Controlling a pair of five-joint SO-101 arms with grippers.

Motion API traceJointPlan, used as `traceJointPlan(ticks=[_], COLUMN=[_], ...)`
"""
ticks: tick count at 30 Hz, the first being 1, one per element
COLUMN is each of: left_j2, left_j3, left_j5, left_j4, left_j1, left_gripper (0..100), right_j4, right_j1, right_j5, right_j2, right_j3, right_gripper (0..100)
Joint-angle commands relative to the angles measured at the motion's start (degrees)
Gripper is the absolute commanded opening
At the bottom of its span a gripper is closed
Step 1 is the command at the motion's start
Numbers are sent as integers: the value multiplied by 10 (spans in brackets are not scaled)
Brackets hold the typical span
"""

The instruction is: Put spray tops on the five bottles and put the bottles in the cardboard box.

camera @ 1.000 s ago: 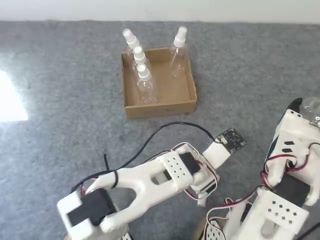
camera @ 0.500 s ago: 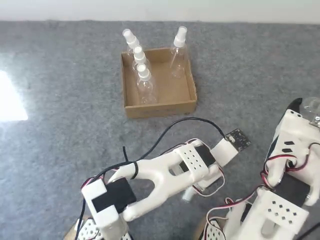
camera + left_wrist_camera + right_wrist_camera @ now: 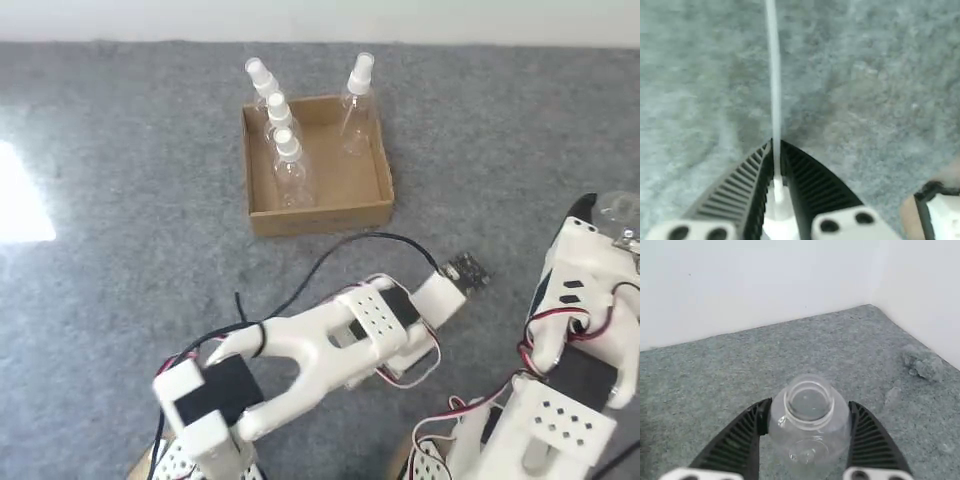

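Note:
The cardboard box stands at the back middle of the grey mat. Several clear bottles with white spray tops stand upright at it, most of them inside. My left gripper is shut on a white spray top, whose thin dip tube sticks out over the mat. In the high view the left arm lies in front of the box and covers its gripper. My right gripper is shut on an open clear bottle, whose mouth shows between the jaws.
Grey carpet covers the table up to a white wall at the back and side. A black cable loops from the left arm in front of the box. The left wrist camera board juts toward the right arm.
The left arm swung right, then its wrist drew slightly back toward the box, and its gripper closed on the spray top. The right arm with its bottle shifted slightly left.

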Motion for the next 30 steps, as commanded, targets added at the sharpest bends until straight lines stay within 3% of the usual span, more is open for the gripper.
traceJointPlan(ticks=[1, 9, 30], left_j2=[-78, -122, -322], left_j3=[11, 29, 116], left_j5=[-2, -6, -35], left_j4=[-21, -18, -18], left_j1=[-40, -74, -248], left_gripper=[12, 11, 11], right_j4=[-10, -14, -37], right_j1=[-7, -43, -190], right_j5=[-6, -6, -6], right_j2=[6, 6, 2], right_j3=[-37, -21, 45], right_gripper=[107, 107, 107])
